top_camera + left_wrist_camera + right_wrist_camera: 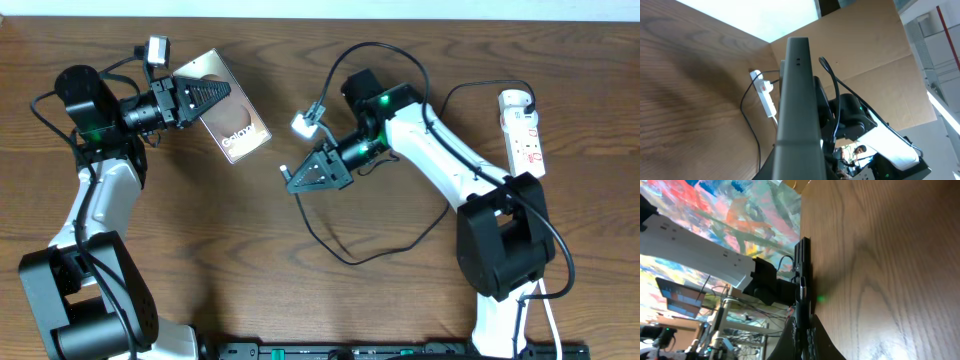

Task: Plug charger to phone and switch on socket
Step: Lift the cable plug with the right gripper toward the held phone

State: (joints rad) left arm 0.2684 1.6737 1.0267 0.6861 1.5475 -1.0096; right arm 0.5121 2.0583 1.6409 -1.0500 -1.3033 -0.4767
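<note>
Phone (236, 122) and charger (350, 262) are both in hand but not yet joined. My left jaws (222, 95) are clenched on the phone's edge at the left of the bench (250, 290), and my right jaws (293, 180) are clenched on the charger near its plug tip, which sits mid-bench, near the phone but apart from it. Plugging in is left to do, and so, I judge, is the switch on the socket (523, 130), which lies at the far right, well apart from both grippers.

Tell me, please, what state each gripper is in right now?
Left gripper: closed on the phone.
Right gripper: closed on the charger.
</note>
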